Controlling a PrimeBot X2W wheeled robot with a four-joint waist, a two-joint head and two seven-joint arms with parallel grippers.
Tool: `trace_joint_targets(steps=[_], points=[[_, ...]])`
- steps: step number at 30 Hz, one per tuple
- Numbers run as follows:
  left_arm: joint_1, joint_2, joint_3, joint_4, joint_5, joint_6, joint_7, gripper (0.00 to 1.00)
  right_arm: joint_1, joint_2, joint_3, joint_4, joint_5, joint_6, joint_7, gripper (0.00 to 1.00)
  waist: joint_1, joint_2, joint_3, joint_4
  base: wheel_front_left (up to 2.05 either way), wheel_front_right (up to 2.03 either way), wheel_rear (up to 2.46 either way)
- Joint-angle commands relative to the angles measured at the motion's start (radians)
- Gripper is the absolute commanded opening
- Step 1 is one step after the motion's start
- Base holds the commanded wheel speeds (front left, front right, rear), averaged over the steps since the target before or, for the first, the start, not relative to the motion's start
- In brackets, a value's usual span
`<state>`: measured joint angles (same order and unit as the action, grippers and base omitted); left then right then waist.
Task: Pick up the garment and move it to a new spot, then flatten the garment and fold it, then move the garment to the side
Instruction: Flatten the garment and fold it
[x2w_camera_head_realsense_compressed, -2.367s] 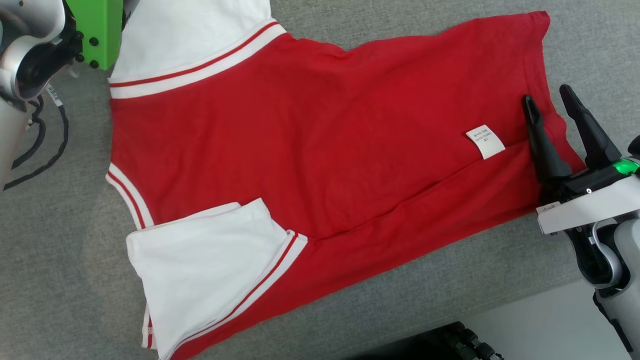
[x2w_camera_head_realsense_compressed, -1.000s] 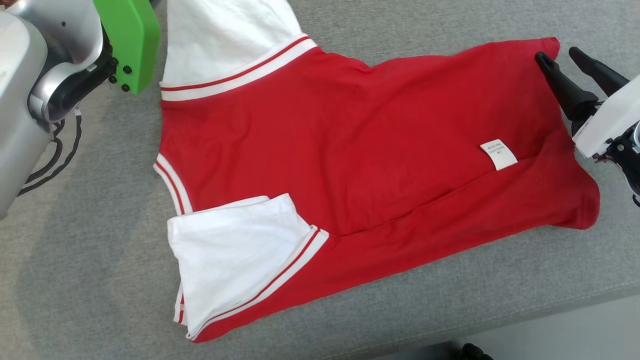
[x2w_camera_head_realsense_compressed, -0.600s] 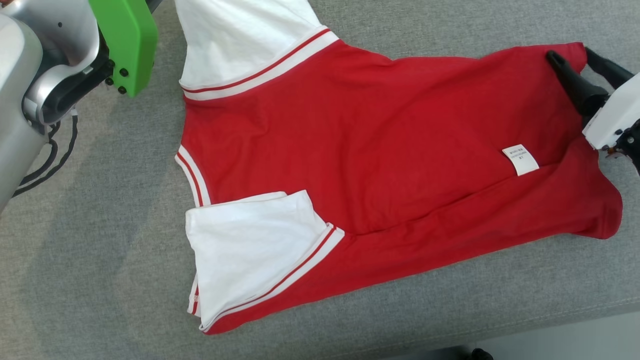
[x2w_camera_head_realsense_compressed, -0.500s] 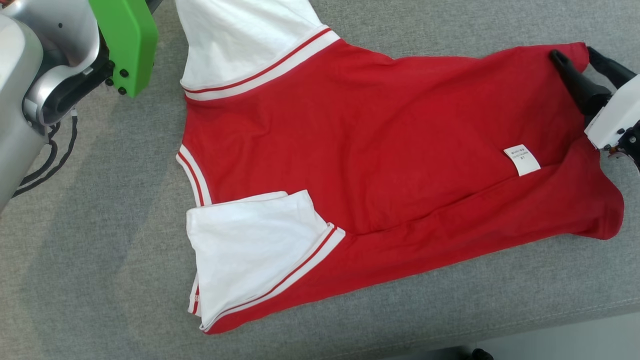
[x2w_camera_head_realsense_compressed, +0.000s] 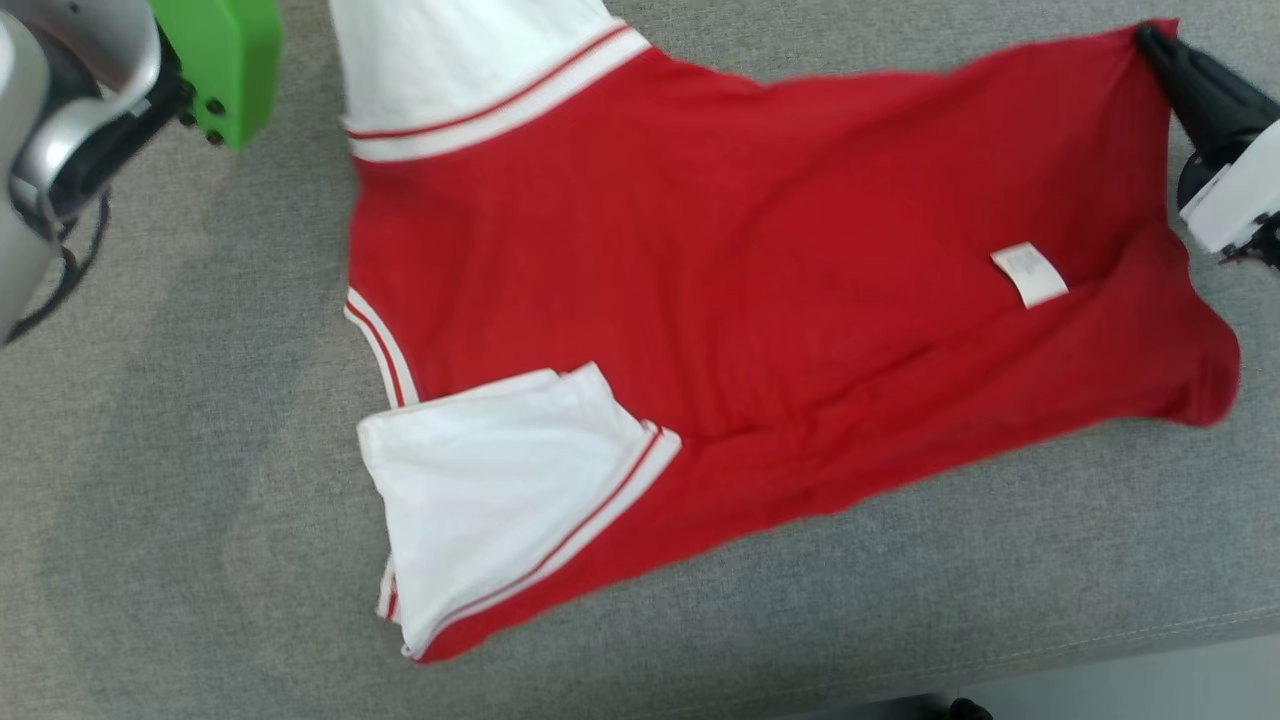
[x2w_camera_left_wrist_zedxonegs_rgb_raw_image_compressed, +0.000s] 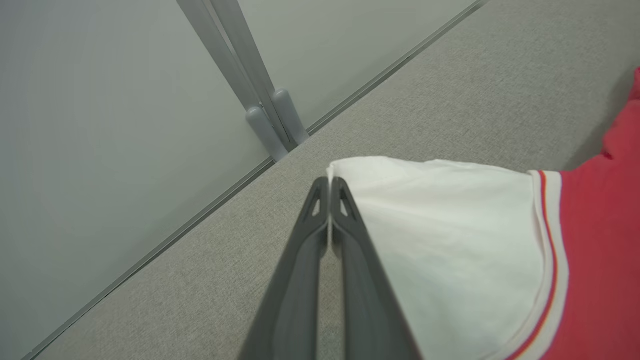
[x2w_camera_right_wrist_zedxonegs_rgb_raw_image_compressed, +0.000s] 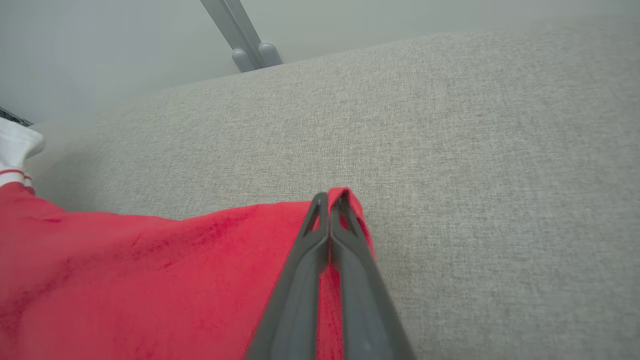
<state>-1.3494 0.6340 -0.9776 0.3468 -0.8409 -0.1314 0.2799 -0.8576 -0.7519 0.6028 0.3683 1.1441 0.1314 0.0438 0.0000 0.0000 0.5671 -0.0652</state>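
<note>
The red and white garment (x2w_camera_head_realsense_compressed: 700, 280) lay spread on the grey bench (x2w_camera_head_realsense_compressed: 150, 500). The left gripper (x2w_camera_left_wrist_zedxonegs_rgb_raw_image_compressed: 329, 182) pinched the edge of its white sleeve (x2w_camera_left_wrist_zedxonegs_rgb_raw_image_compressed: 450, 225), and the right gripper (x2w_camera_right_wrist_zedxonegs_rgb_raw_image_compressed: 330, 200) pinched a red hem corner (x2w_camera_right_wrist_zedxonegs_rgb_raw_image_compressed: 352, 199).

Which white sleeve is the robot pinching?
The far sleeve, clamped at its edge by the left end effector; the near sleeve lies untouched.

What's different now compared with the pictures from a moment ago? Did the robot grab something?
The right gripper travelled along the hem from beside the white label to the far red corner of the garment and closed on it; earlier its fingers stood apart. The left gripper has also closed on the white sleeve, and the garment still lies spread on the grey surface.
</note>
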Motion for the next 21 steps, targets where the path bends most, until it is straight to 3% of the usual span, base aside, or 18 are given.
trace_joint_targets(steps=[1,6,11,15,21], points=[[-0.021,0.005,0.009,0.012,0.021,0.008,-0.030,0.00,-0.017,-0.008,-0.001,-0.004,0.007,-0.001,-0.018,0.00,0.0000,0.0000,0.001,0.004,0.00,0.00,0.00],[-0.046,-0.013,0.035,0.048,0.057,0.012,-0.153,0.00,-0.051,-0.026,-0.007,-0.001,0.025,-0.001,-0.078,0.00,0.0000,0.0000,-0.002,0.017,0.00,0.00,0.00],[-0.004,-0.029,0.034,0.052,-0.001,0.005,-0.172,0.00,-0.038,-0.052,0.019,-0.014,0.041,-0.001,-0.101,0.00,0.0000,0.0000,-0.017,0.041,0.00,0.00,0.00],[0.050,-0.011,0.035,0.002,-0.062,0.002,-0.175,0.00,0.000,-0.082,0.033,-0.035,0.073,-0.001,-0.120,0.00,0.0000,0.0000,-0.036,0.064,0.00,0.00,0.00],[0.176,0.063,0.046,-0.154,-0.126,0.022,-0.196,0.00,0.089,-0.149,0.043,-0.083,0.133,-0.001,-0.142,0.00,0.0000,0.0000,-0.067,0.088,0.00,0.00,0.00]])
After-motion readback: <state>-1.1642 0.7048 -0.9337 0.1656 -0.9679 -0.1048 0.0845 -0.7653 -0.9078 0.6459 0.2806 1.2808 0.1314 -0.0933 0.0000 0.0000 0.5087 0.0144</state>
